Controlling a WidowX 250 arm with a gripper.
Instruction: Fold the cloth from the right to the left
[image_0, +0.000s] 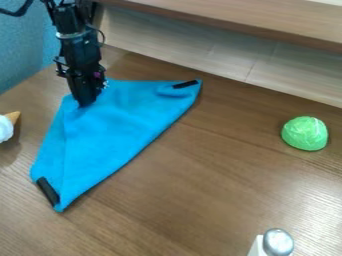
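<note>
The black gripper (84, 102) points down at the upper left, with its tip at the upper left part of the blue cloth (113, 135). The cloth lies on the brown table in a roughly triangular shape, its long slanting edge facing the lower right. One black patch is at its upper right corner and another at its bottom left corner. A layer or crease runs along the cloth's left side. Whether the gripper holds any fabric cannot be told.
A green rounded object (304, 133) sits at the right. A silver-topped shaker (277, 242) stands at the bottom right. A white and tan cone-like object (7, 127) is at the left edge. A wooden ledge (227, 17) runs along the back, beside a blue wall.
</note>
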